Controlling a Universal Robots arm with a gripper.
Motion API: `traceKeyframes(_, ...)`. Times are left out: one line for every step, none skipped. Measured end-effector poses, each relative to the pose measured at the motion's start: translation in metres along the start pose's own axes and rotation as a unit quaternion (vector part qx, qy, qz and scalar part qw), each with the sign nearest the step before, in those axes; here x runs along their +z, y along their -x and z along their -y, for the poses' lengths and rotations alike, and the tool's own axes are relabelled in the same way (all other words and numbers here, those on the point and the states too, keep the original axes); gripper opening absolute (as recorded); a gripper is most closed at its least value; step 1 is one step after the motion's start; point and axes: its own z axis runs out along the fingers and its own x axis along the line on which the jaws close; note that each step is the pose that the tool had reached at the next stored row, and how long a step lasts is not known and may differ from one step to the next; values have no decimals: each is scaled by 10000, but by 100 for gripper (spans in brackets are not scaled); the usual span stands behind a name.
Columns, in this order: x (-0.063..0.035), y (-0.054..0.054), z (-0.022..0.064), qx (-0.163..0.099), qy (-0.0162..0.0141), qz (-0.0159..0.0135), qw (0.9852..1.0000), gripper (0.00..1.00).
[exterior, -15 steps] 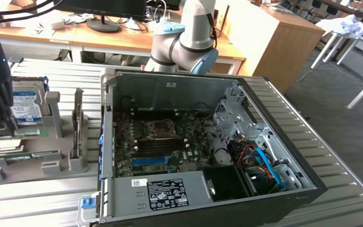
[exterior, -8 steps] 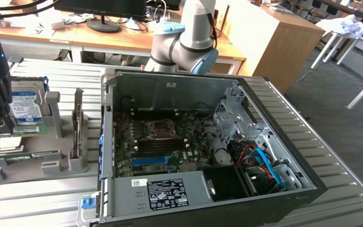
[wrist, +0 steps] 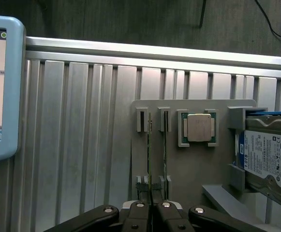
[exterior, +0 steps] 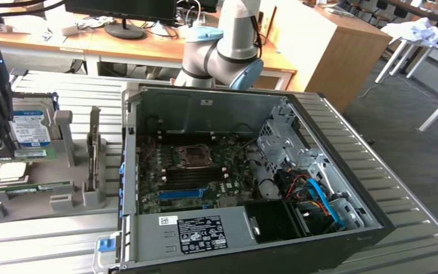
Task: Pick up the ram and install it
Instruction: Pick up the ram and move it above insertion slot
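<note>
Wrist view: your pincer (wrist: pixel 152 204) sat clenched at the near end of the ram (wrist: pixel 149 147), whose long axis ran straight ahead; it was in your grip.

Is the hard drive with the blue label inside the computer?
No, the hard drive stands in the grey holder beside the open computer case.

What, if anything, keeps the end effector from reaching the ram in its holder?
The stick it already has: the end effector holds a ram stick between its fingers, lifted out of the holder. Its fingers are shut on it, so they could not straddle the other stick like this.
</note>
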Motion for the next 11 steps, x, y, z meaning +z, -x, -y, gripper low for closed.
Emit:
traceKeyframes(-8, 0, 0, 0, 0, 0, 10000, 12)
traceKeyframes(-17, 0, 0, 0, 1, 0, 10000, 12)
traceKeyframes(-25, 0, 0, 0, 0, 0, 10000, 12)
traceKeyframes(-34, 1, 0, 0, 1, 0, 10000, 12)
traceKeyframes(-42, 1, 0, 0, 0, -1, 10000, 12)
traceKeyframes(-50, 1, 0, 0, 0, 0, 10000, 12)
traceKeyframes(-60, 1, 0, 0, 1, 0, 10000, 12)
traceKeyframes(-69, 2, 0, 0, 1, 0, 10000, 12)
traceKeyframes(-77, 2, 0, 0, 0, 0, 10000, 12)
traceKeyframes(-86, 2, 0, 0, 1, 0, 10000, 12)
traceKeyframes(-95, 2, 0, 0, 1, -1, 10000, 12)
